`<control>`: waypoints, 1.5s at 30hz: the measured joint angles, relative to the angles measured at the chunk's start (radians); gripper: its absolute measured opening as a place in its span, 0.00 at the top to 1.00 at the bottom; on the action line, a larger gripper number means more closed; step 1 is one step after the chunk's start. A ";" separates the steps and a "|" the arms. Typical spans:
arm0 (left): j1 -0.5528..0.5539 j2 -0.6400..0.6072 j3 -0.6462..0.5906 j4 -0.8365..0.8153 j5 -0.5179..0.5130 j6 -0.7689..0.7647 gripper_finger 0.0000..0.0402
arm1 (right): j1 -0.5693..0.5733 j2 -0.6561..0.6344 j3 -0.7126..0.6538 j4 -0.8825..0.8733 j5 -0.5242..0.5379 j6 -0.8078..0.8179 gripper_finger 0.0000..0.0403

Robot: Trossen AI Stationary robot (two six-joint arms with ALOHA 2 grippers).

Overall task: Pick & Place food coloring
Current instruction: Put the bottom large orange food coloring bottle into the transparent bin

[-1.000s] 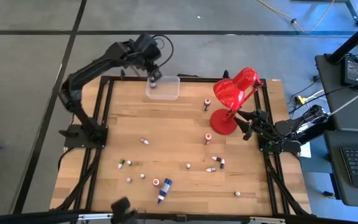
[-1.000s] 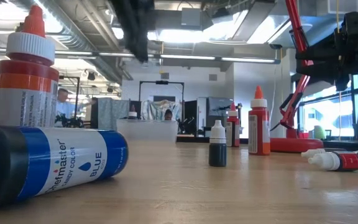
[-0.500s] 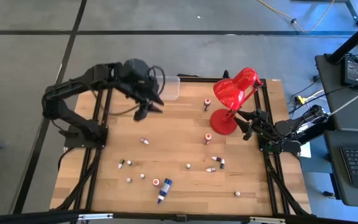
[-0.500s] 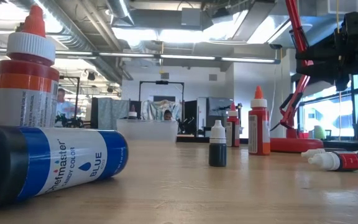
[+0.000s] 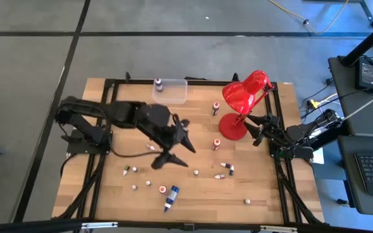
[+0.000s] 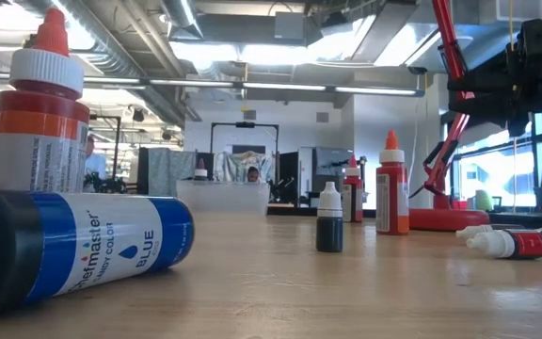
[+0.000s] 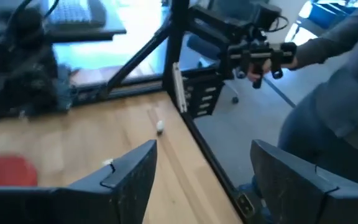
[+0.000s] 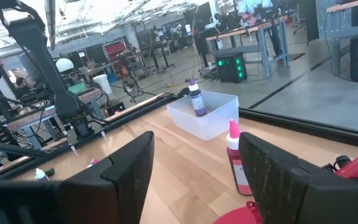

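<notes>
Several tiny white-capped food coloring bottles lie scattered on the wooden table; one [image 5: 150, 147] lies beside my left gripper, others [image 5: 227, 167] lie toward the right. A longer blue bottle [image 5: 169, 197] [image 6: 83, 245] lies on its side near the near edge. A purple bottle [image 5: 158, 83] [image 8: 196, 99] stands upright in the clear box [image 5: 173, 92]. My left gripper [image 5: 177, 150] [image 7: 210, 180] is open over the table's middle and holds nothing. My right gripper [image 5: 256, 131] [image 8: 194, 174] waits open by the lamp's base.
A red desk lamp [image 5: 243, 97] stands at the far right, with two upright red bottles [image 5: 216, 107] [image 5: 217, 144] beside it. A black frame runs round the table's edges. A person's grey sleeve [image 7: 347, 93] shows beyond the table in the left wrist view.
My left arm has swung from above the clear box at the far edge toward the near edge and to the right, and now reaches over the table's middle. With the arm gone from over the box, the purple bottle shows standing in it.
</notes>
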 joint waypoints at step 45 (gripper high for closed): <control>-0.421 0.449 0.000 -0.577 -0.439 -0.850 0.36 | 0.000 0.000 0.000 0.001 -0.003 0.008 0.41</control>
